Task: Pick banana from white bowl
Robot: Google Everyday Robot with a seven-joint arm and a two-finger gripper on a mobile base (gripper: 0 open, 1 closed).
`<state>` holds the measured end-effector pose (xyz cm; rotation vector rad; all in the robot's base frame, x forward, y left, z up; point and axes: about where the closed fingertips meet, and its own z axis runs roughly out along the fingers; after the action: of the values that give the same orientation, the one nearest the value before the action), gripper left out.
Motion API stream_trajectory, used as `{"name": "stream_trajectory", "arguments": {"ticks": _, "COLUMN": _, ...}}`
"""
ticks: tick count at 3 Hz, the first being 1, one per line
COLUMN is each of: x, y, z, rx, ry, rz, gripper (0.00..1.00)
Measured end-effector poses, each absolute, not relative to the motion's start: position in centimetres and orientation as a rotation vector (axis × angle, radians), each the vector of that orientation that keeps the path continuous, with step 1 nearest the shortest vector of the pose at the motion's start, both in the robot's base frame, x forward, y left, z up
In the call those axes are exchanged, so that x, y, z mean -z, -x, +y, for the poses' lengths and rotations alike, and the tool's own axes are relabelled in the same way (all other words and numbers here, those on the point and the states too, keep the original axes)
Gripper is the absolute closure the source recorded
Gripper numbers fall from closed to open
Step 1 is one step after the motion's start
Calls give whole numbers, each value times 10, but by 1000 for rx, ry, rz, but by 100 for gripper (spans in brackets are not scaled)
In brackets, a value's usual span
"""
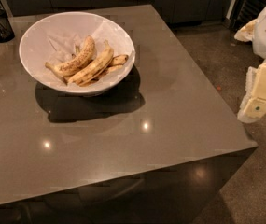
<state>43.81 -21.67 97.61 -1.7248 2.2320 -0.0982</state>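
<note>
Task at its very start, nothing lifted yet. White bowl (34, 71) sat on the far-left part of the grey table (170, 125), lined with crinkled paper; the banana (94, 65) lay inside it, running diagonally from near-left to far-right, dark tip toward the far rim; a shorter speckled banana (78, 59) lay touching it on the far-left side; small stubby bananas (118, 59) sat tucked against its right. Gripper (257, 101) — the cream-coloured piece at the right edge of view — hung beyond the table's right side, over the floor, well apart from the bowl; it was spread wide open. Left to do, by my reading: reach across to the bowl; close on the banana alone; lift it clear of the rim.
</note>
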Motion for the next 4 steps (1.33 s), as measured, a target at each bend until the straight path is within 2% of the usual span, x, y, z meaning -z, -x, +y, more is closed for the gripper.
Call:
{"name": "stream_trajectory", "arguments": {"ticks": 2, "x": -986, "y": -460, "z": -201, "rx": 141, "ry": 1764, "rz": 2196, "gripper": 0}}
{"name": "stream_trajectory", "arguments": {"ticks": 4, "x": -995, "y": -514, "z": -147, "rx": 204, "ry": 1973, "rz": 2072, "gripper": 0}}
